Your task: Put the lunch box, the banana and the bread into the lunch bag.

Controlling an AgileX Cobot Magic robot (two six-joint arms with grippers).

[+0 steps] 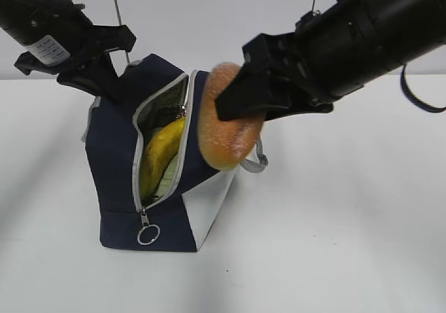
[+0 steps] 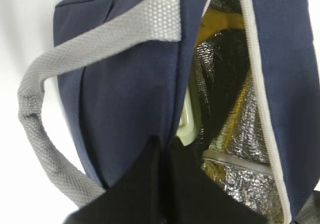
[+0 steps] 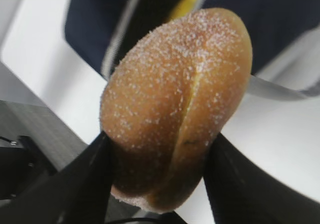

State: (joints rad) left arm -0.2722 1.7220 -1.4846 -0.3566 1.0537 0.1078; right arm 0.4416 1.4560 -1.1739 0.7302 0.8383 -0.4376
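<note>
The navy lunch bag (image 1: pixel 115 153) stands on the white table with its zipper open. The yellow banana (image 1: pixel 162 153) lies inside the opening, and a pale green bit of the lunch box (image 2: pixel 191 121) shows beneath it. My left gripper (image 1: pixel 110 90) is shut on the bag's navy fabric at the top edge (image 2: pixel 167 144) and holds the opening apart. My right gripper (image 1: pixel 233 107) is shut on the golden-brown bread (image 1: pixel 224 132) and holds it in the air just right of the opening. In the right wrist view the bread (image 3: pixel 175 99) fills the space between the fingers (image 3: pixel 102 159).
The zipper's ring pull (image 1: pixel 148 234) hangs at the bag's lower front. A grey webbing handle (image 2: pixel 35 114) loops off the bag's left side, and another (image 1: pixel 258 161) shows behind the bread. The silver lining (image 2: pixel 235 134) shows inside. White table (image 1: pixel 334 243) lies around the bag.
</note>
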